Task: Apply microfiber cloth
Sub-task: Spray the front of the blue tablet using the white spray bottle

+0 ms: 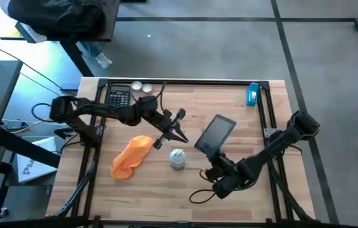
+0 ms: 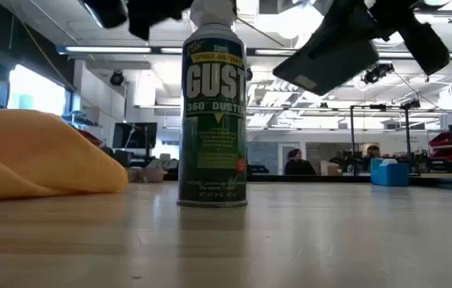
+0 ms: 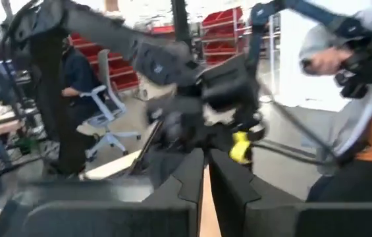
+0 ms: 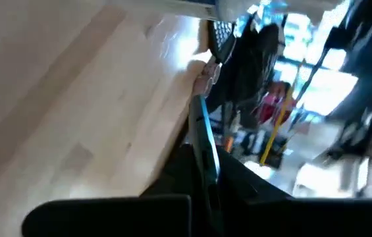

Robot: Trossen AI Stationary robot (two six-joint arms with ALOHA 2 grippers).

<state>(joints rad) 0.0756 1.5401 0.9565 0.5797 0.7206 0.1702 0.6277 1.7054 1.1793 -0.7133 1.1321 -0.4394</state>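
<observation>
Wooden bench [image 1: 242, 196] carries the microfiber cloth [image 1: 131, 156] at left, untouched. Left claw [image 1: 180, 134] hovers clenched, empty, between cloth and spray can [image 1: 177, 158]. Right claw [image 1: 211, 155] grasps the dark device [image 1: 215, 134] aloft. Judgement: cloth pickup pending; open room surrounds it, edges well apart.

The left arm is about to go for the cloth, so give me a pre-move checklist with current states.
1. Orange microfiber cloth lies free on the table, nothing on it: ok.
2. Left gripper empty, fingers shut, above the table and apart from the cloth: ok.
3. Right gripper shut on the dark flat device, raised off the table: ok.
4. Duster can upright between cloth and device, close to the left arm's path: not ok.
5. Device screen turned toward the left gripper: cannot tell.
</observation>
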